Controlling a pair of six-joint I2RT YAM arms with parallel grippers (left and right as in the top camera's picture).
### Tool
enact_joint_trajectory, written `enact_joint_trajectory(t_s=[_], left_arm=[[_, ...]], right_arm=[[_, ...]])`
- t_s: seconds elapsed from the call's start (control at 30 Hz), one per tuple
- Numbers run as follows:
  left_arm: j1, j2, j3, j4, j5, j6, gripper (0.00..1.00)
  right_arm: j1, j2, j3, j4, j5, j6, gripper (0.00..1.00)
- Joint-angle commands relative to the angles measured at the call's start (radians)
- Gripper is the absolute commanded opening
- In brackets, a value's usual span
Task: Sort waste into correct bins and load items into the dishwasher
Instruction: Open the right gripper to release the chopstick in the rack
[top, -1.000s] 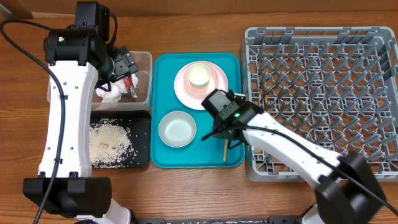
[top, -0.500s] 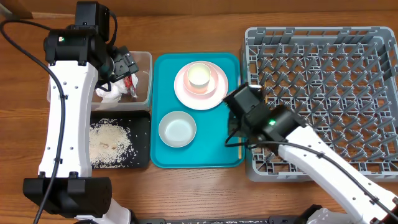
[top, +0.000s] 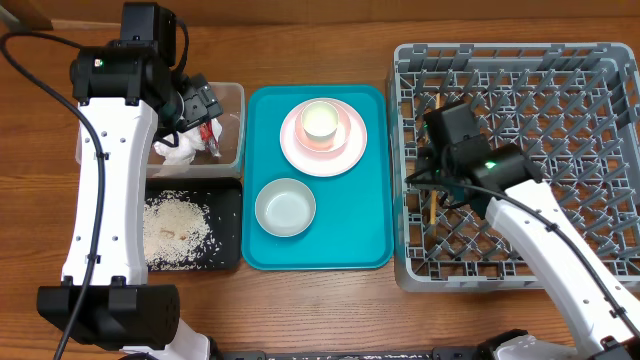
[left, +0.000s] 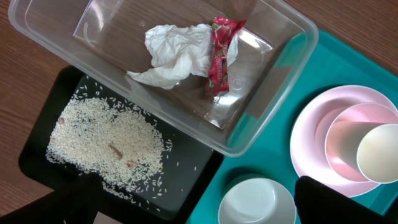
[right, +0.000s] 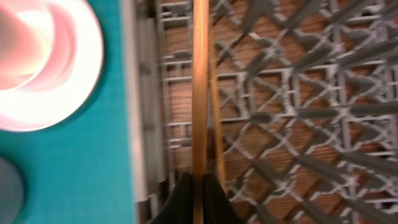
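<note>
In the clear tub (left: 283, 68) lie the crumpled white napkin (left: 174, 53) and the red wrapper (left: 219, 53). My left gripper (top: 203, 112) hovers over it, open and empty, with its fingertips (left: 333, 199) dark at the bottom edge of the left wrist view. White rice (left: 106, 143) is spread in the black tray (left: 193, 165). On the teal tray (top: 350, 225) stand the pink plate (top: 345, 158), with the white cup (top: 322, 122) on it, and the white bowl (top: 285, 207). My right gripper (right: 200, 198) is shut on one chopstick over the left part of the grey dishwasher rack (top: 520, 60).
The rack's upright pegs (right: 298, 112) stand under and to the right of the held chopstick. Its left wall (right: 146, 93) runs next to the teal tray (right: 68, 162). Bare wooden tabletop (top: 300, 300) shows along the front.
My right gripper has carried one chopstick from the teal tray's right side, rightward and away from me, to over the rack's left part. The left arm has not moved.
</note>
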Motion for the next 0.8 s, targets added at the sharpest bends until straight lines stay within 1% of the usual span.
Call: enact_joint_trajectory(t_s=[0.0,0.07,0.23,0.5,0.77], left_arm=[[0.000,-0.002,0.007,0.002,-0.009,0.002,1.00],[0.000,-0.002,0.007,0.002,-0.009,0.002,1.00],[0.000,-0.002,0.007,0.002,-0.009,0.002,1.00],[0.000,-0.002,0.007,0.002,-0.009,0.002,1.00],[0.000,-0.002,0.007,0.002,-0.010,0.002,1.00]], right_arm=[[-0.038,-0.020,0.023,0.003,0.017,-0.094,0.04],[-0.051,-0.020,0.015,0.001,0.017,-0.119,0.04],[-0.067,-0.015,-0.017,0.016,0.018,-0.121,0.04],[-0.069,0.047,-0.021,0.025,0.020,-0.126,0.04],[-0.071,0.109,-0.022,0.045,0.095,-0.125,0.04]])
